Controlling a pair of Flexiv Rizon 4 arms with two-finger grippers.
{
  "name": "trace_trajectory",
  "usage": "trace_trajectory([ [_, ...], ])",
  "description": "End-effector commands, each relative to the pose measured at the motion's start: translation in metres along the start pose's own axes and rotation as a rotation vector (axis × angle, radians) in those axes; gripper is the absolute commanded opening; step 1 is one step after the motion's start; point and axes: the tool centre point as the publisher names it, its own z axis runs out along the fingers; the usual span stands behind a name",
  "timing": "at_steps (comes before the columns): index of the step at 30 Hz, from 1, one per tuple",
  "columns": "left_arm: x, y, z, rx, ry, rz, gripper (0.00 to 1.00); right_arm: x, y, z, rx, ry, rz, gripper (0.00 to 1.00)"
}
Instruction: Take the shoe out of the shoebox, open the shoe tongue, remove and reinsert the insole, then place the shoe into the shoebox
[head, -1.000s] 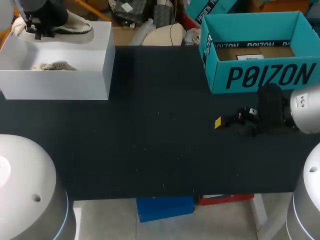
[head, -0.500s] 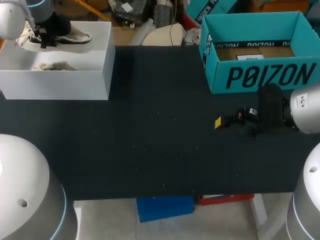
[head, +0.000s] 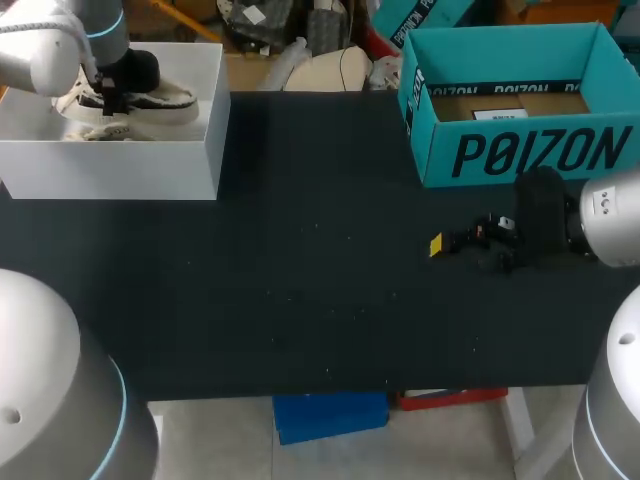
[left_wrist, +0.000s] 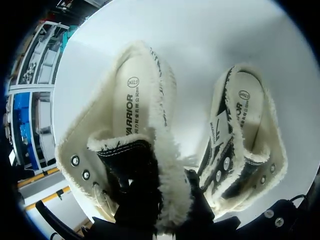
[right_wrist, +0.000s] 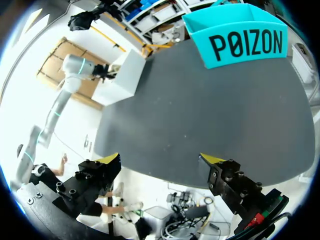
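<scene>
While the right claw (right_wrist: 161, 159) hangs open, the left claw (head: 108, 96), seemingly gripping the shoe (head: 165, 100), has lowered.

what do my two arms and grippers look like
Both arms are glossy white-grey rounded tubes; thin light-blue rings mark joints. The left arm ends in a black wrist and black left gripper. The right arm has a black wrist with a small red part; the right gripper has black bolted fingers with yellow tips.
</scene>
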Motion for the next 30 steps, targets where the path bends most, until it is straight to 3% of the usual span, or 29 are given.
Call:
trace_trajectory([
  [1, -0.008, -0.005, 0.022, -0.003, 0.015, -0.002, 0.00, 0.000, 0.000, 0.000, 0.001, -0.001, 0.000, 1.00],
  [6, -0.004, -0.011, 0.030, -0.017, 0.018, 0.006, 0.00, 0.000, 0.000, 0.000, 0.001, -0.001, 0.000, 1.00],
  [7, -0.003, -0.012, 0.030, -0.014, 0.018, 0.007, 0.34, 0.000, 0.000, 0.000, 0.001, -0.001, 0.000, 1.00],
  [8, -0.002, -0.012, 0.030, -0.012, 0.022, 0.007, 0.49, 0.000, 0.000, 0.000, 0.001, -0.001, 0.000, 1.00],
  [9, -0.001, -0.013, 0.028, -0.030, 0.018, 0.016, 1.00, 0.000, 0.000, 0.000, 0.001, -0.001, 0.000, 1.00],
  [16, 0.004, -0.013, -0.021, 0.032, 0.010, 0.028, 1.00, 0.000, 0.000, 0.000, 0.001, -0.001, 0.000, 1.00],
  [23, -0.003, -0.016, -0.095, 0.098, 0.012, 0.008, 1.00, 0.000, 0.000, 0.000, 0.001, -0.001, 0.000, 1.00],
  [30, 0.006, -0.012, -0.158, 0.205, 0.112, -0.135, 1.00, 0.000, 0.000, 0.000, 0.001, -0.001, 0.000, 1.00],
])
